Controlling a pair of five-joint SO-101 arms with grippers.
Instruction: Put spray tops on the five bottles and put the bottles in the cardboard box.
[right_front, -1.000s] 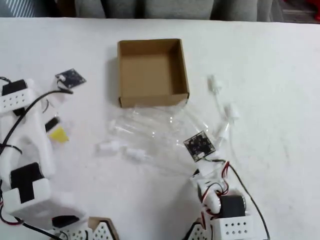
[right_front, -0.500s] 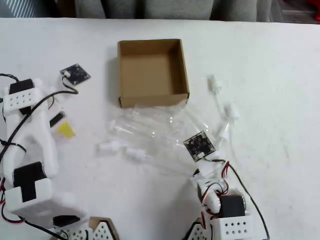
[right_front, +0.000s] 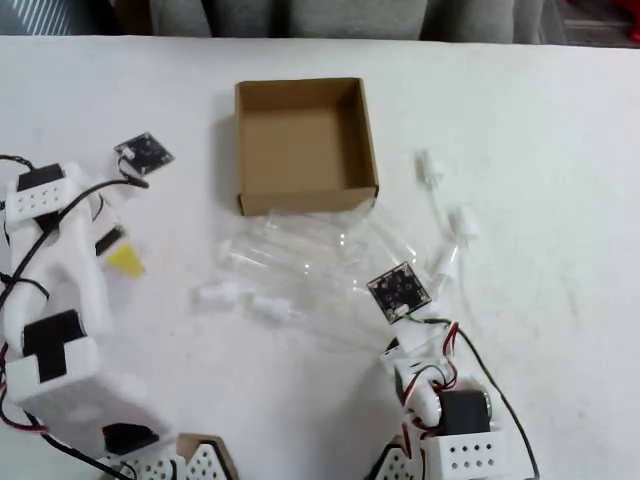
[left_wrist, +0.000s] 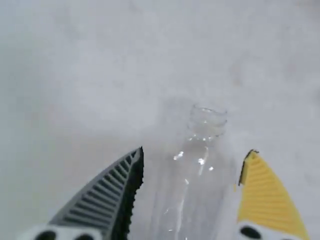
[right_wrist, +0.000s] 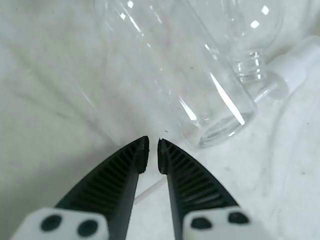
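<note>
The open cardboard box (right_front: 305, 145) sits at the middle back of the table. Several clear bottles (right_front: 300, 250) lie in a heap just in front of it. White spray tops lie loose: one (right_front: 430, 168) and another (right_front: 462, 225) to the right, and one (right_front: 215, 293) to the left of the heap. My left gripper (left_wrist: 192, 165) has its black and yellow fingers closed against the sides of a clear capless bottle (left_wrist: 202, 150). In the high view that yellow finger (right_front: 125, 262) is at the far left. My right gripper (right_wrist: 152, 147) is shut and empty, just short of a bottle's base (right_wrist: 220, 125).
The left arm (right_front: 60, 300) runs along the table's left side. The right arm's base (right_front: 450, 420) is at the front right. A spray top with its tube (right_wrist: 280, 75) lies beside the bottle necks. Bare table lies to the far right and behind the box.
The left arm swung a little toward the box and then eased back to the left, its gripper still holding the bottle. The right arm and the heap stayed still.
</note>
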